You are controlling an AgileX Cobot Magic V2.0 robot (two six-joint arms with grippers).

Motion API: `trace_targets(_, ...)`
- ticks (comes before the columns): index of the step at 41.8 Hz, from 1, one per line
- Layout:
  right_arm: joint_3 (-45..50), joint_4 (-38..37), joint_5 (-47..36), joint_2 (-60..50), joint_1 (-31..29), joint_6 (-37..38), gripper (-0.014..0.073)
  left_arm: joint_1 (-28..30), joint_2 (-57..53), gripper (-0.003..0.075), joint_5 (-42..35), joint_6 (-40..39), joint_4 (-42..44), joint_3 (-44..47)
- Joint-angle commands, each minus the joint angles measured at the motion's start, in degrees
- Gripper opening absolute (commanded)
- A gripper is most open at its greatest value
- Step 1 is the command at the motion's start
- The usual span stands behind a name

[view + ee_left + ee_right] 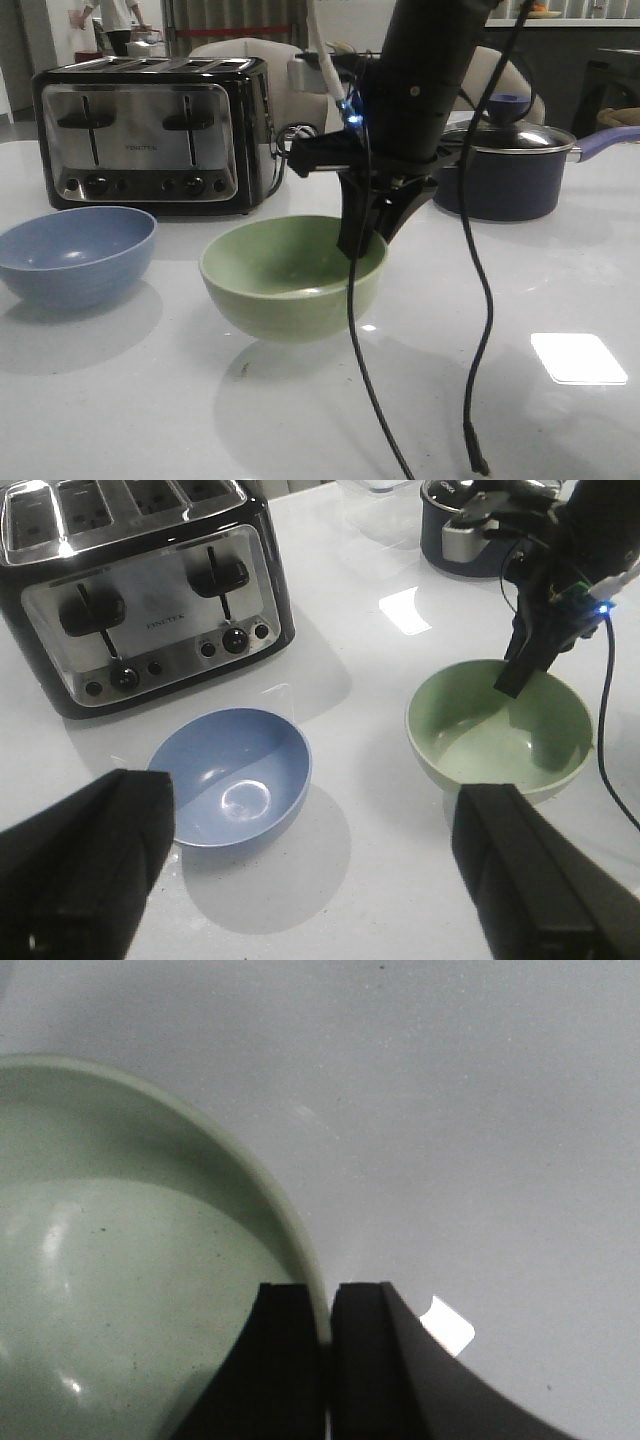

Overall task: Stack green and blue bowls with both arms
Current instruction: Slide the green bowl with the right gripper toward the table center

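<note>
The pale green bowl (293,278) stands at the table's middle, and the dusty blue bowl (75,252) stands apart to its left. My right gripper (365,235) reaches down onto the green bowl's far right rim. In the right wrist view the right gripper (328,1305) is shut on the green bowl (120,1260), one finger inside and one outside. I cannot tell whether the bowl is lifted. My left gripper (310,880) is wide open and empty above the table, just in front of the blue bowl (230,775), with the green bowl (495,730) to its right. It is out of the front view.
A chrome four-slot toaster (150,135) stands behind the blue bowl. A dark lidded saucepan (505,170) with a purple handle stands at the back right. Black cables (480,300) hang from the right arm in front of the green bowl.
</note>
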Motion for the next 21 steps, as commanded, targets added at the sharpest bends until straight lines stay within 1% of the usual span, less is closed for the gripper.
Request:
trace_targets(1, -2.00, 0.07, -2.01, -2.25, -0.15, -0.64, 0.0050, -0.42, 0.51, 0.0616, -4.87, 0.02, -0.60, -1.68)
trace_targets(4, -2.00, -0.76, -1.91, -2.09, -0.15, -0.64, 0.0085, -0.42, 0.51, 0.0616, -4.87, 0.02, -0.60, -1.68)
trace_targets(11, -2.00, -3.56, -1.66, -2.09, -0.15, -0.64, 0.0224, -0.42, 0.51, 0.0616, -4.87, 0.02, -0.60, -1.68)
trace_targets(19, -2.73, -3.51, -0.74, -2.09, -0.15, -0.58, 0.0407, -0.42, 0.51, 0.0616, -4.76, 0.02, -0.60, -1.68)
trace_targets(21, -3.37, -3.51, 0.09, -2.32, -0.15, -0.58, 0.0434, -0.42, 0.51, 0.0616, -4.76, 0.02, -0.60, -1.68)
